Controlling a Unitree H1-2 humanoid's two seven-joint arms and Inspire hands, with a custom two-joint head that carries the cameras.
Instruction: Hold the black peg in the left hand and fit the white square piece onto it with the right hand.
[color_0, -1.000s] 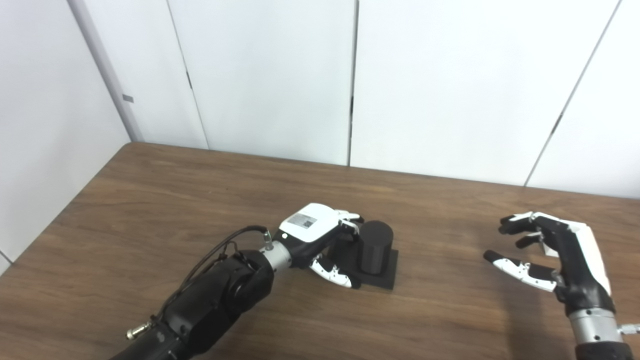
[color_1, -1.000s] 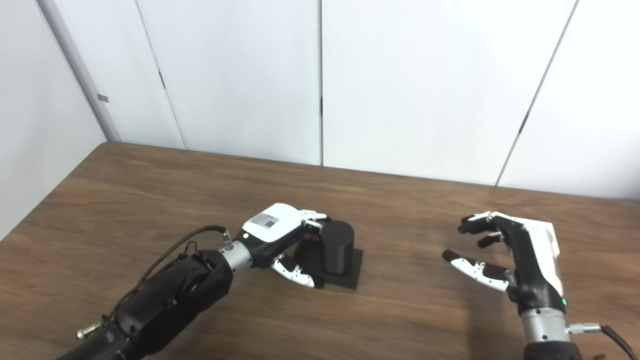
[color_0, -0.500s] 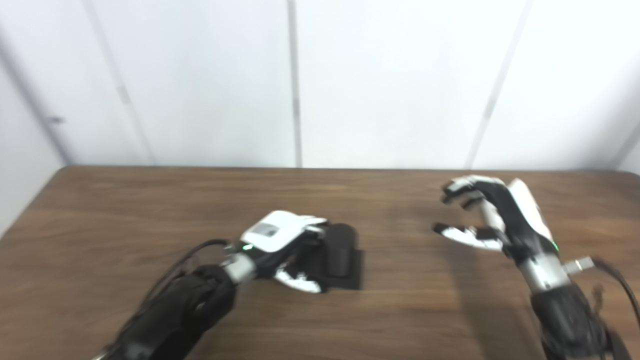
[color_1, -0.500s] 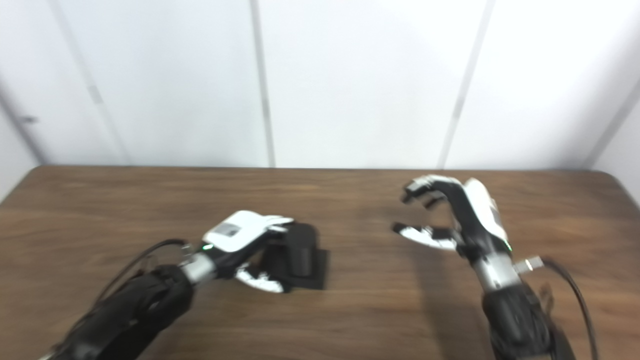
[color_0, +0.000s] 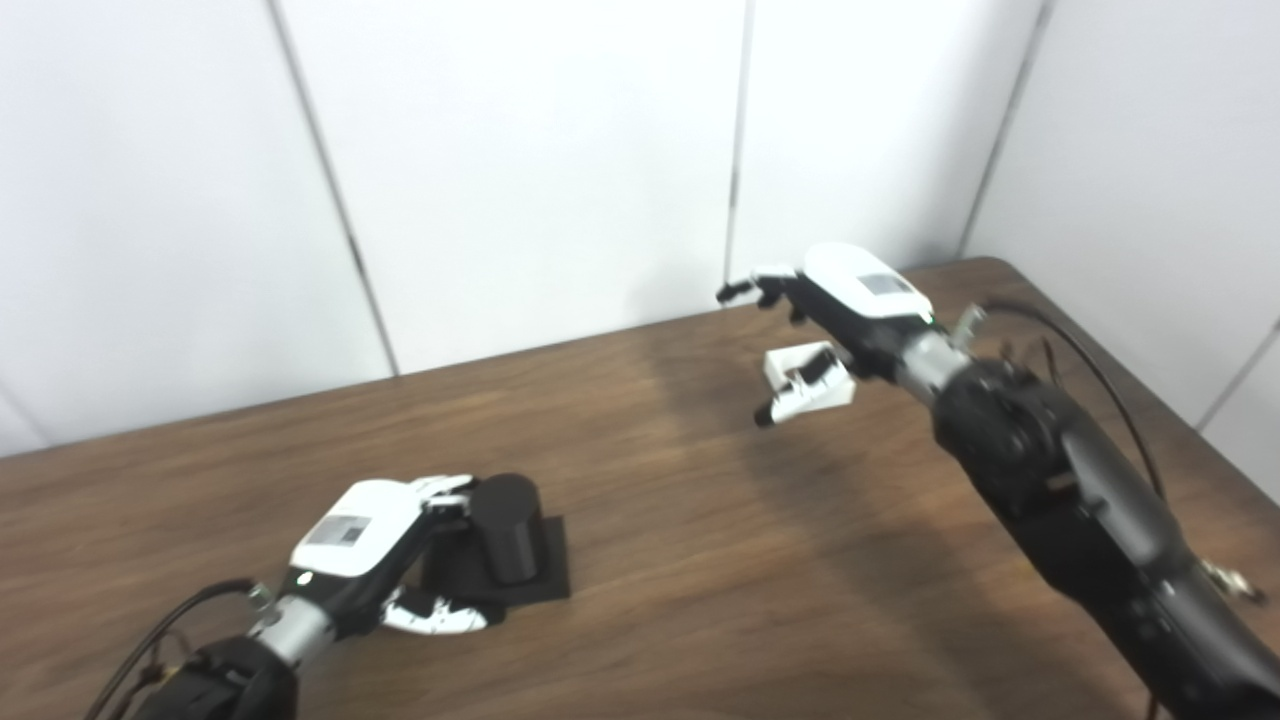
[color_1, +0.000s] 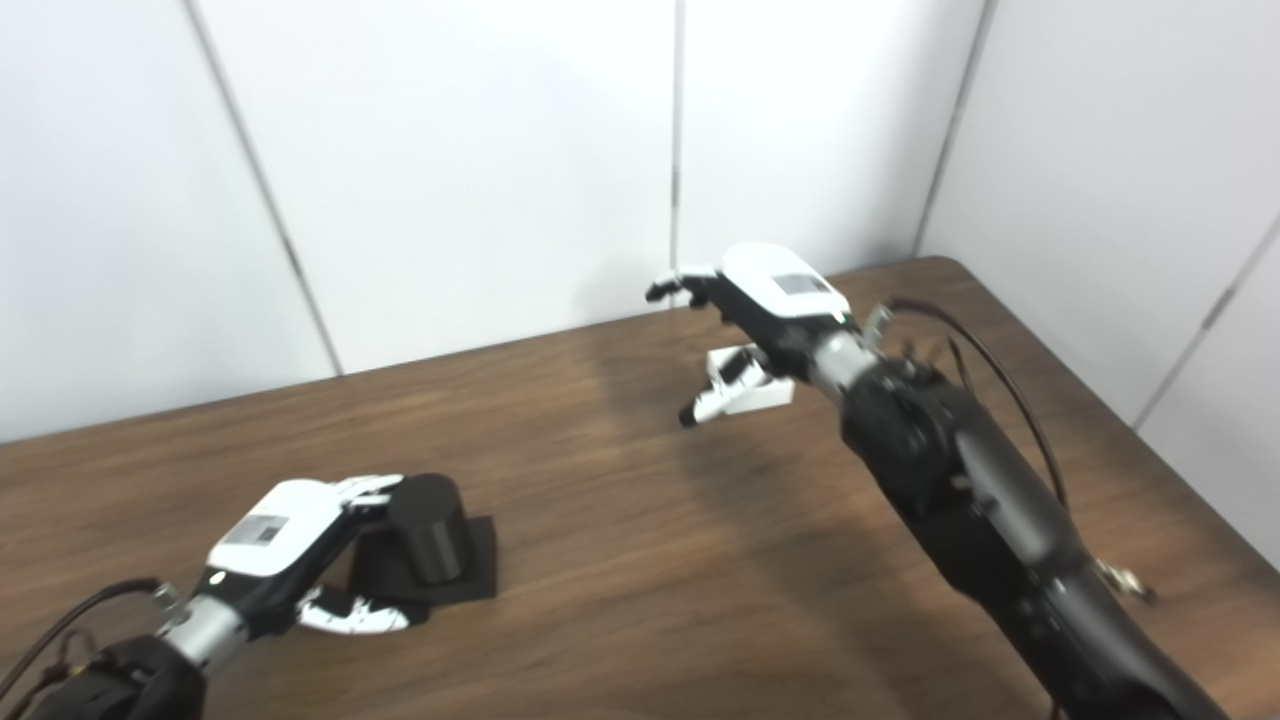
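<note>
Black peg (color_0: 507, 529), an upright cylinder on a square base.

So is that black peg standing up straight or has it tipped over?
Upright. The black peg stands on end on its flat square base on the table, round top facing up, with the left hand around its side.

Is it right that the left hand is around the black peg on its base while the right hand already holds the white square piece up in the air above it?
Not quite. The left hand is around the black peg, but the right hand is far off near the table's back edge, open over the white square piece, which lies on the table. The left eye view shows this.
</note>
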